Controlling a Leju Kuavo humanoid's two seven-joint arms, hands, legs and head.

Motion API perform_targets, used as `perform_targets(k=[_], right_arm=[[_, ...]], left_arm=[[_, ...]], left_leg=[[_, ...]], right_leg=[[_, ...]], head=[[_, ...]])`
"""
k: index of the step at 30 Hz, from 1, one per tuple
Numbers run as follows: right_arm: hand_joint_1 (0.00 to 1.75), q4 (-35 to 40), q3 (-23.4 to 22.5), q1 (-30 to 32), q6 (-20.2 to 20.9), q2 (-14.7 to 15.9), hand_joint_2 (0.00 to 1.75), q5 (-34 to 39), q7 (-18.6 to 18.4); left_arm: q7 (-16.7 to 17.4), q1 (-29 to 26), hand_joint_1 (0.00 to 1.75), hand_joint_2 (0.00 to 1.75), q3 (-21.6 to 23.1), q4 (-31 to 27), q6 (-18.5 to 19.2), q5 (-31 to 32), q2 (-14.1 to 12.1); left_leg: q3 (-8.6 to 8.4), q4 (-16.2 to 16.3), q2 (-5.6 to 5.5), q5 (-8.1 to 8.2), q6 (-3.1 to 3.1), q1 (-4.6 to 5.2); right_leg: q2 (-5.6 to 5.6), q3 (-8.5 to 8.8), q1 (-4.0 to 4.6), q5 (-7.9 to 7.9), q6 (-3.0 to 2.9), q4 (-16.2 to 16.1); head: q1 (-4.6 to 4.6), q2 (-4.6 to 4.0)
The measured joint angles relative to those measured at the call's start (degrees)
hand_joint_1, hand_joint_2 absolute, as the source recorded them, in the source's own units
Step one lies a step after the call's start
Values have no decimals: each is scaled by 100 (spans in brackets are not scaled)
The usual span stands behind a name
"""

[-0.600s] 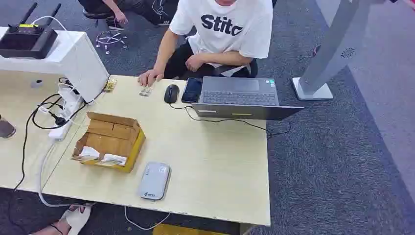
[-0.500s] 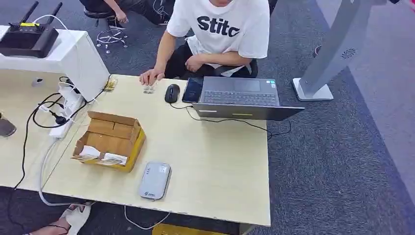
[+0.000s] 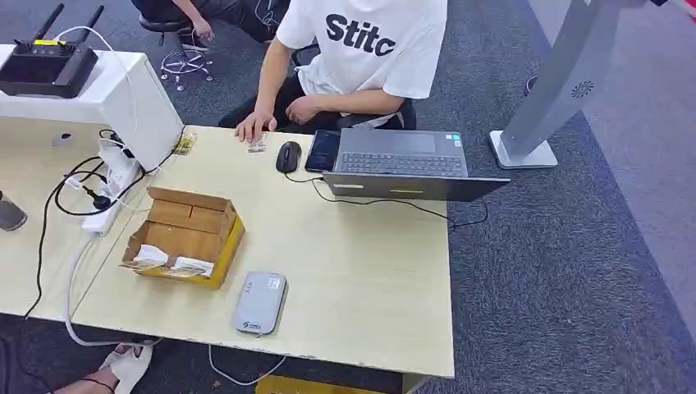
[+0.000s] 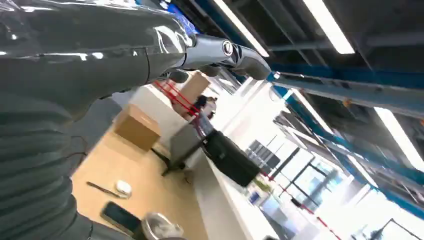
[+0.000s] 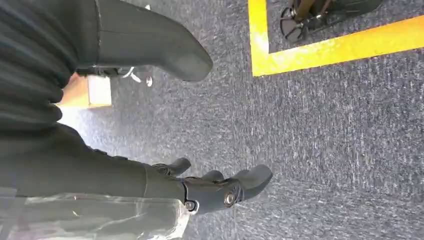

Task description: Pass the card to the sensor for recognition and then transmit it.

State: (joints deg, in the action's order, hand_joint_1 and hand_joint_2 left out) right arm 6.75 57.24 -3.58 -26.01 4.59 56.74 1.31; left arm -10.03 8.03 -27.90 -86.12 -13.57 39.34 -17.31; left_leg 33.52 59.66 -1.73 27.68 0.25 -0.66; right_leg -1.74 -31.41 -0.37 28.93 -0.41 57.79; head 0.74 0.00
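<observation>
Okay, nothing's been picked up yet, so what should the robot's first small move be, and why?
Probably raise the right hand toward the table. It hangs open over the carpet, holding nothing, and the left hand is open too. The cards lie at the far edge of the desk, beyond the grey sensor.

Light wooden desk point(image 3: 361, 279) on grey carpet point(image 3: 566, 271). Open laptop point(image 3: 404, 162) at the far edge, black phone point(image 3: 322, 150) just beside it, black mouse point(image 3: 287, 156) next to that. Open cardboard box point(image 3: 185, 236) toward the near left, white papers inside. White power strip point(image 3: 111, 193) with black cables beyond the box. Seated person in a white printed T-shirt point(image 3: 367, 45) behind the desk. Grey stand point(image 3: 554, 90) on the carpet, well apart.
</observation>
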Motion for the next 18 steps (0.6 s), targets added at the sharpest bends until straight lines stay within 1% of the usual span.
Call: perform_targets(k=[3, 7, 9, 15, 18], right_arm=[[0, -28, 50, 18, 155, 137, 175, -2, 30], [0, -52, 90, 92, 405, 322, 175, -17, 81], [0, -72, 136, 127, 557, 465, 175, -17, 92], [0, -109, 223, 214, 846, 831, 175, 2, -11], [0, -125, 256, 229, 868, 942, 175, 17, -11]], left_arm=[[81, 93, 0, 175, 555, -13, 41, 224, 13], [149, 130, 0, 175, 1075, -101, 169, 451, 33], [221, 144, 0, 175, 1334, -157, 273, 562, 39], [357, 226, 0, 175, 1850, -221, 483, 724, 0], [389, 232, 0, 175, 2041, -223, 518, 805, 2]], left_leg=[[1, 1, 2, 2, 2, 1], [3, 1, 4, 3, 3, 1], [4, 1, 4, 3, 4, 1], [5, 1, 7, 3, 4, 1], [5, 1, 7, 3, 4, 0]], right_leg=[[-2, -4, -1, 0, 0, -1], [-2, -6, -1, 1, 1, -1], [-2, -7, -1, 1, 1, -1], [-5, -10, -1, 1, 1, -1], [-5, -10, 0, 1, 1, -1]], head=[[2, 0], [7, 0], [9, 0], [13, 0], [7, 0]])
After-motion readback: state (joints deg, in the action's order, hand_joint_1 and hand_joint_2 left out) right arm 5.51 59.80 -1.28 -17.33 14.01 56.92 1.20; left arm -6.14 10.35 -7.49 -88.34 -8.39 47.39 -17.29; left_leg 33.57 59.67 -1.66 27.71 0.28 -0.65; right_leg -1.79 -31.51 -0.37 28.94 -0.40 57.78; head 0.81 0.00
